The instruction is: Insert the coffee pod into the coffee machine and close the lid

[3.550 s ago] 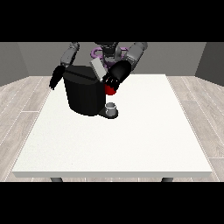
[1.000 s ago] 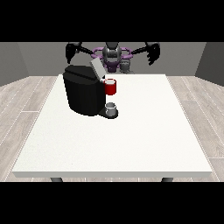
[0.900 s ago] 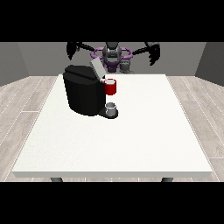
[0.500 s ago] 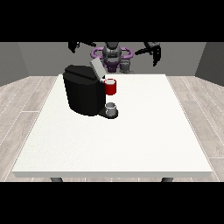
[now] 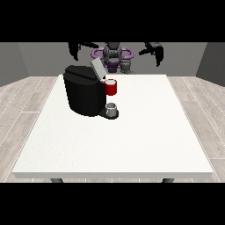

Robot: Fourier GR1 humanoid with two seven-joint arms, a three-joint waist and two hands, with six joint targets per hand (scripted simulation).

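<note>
We are looking across a large white rectangular bench (image 5: 132, 145) with the robot small at the far edge. A black boxy coffee machine (image 5: 83, 94) is sitting on the far-left part of the bench, set in from the left edge and nearer the far edge than the near one. Its grey lid flap (image 5: 97, 69) is standing tilted up at the top, so the lid is not closed. A red thing at the machine (image 5: 111, 87) is showing at its front right side, above a small grey cup-shaped thing (image 5: 112, 107) resting on the machine's low base; we cannot tell whether that grey thing is the pod, and we are not seeing the pod plainly anywhere else.

Both black hands are raised high behind the far edge, well apart from the machine and from each other. The hand at the view's left (image 5: 74, 49) is hanging with fingers pointing down, and the hand at the view's right (image 5: 154, 50) is doing the same; both are holding nothing, but we cannot tell how far the fingers are curled.

The whole near half and the right side of the bench are showing plain white surface out to the edges, giving wide room around the machine's front and right.
</note>
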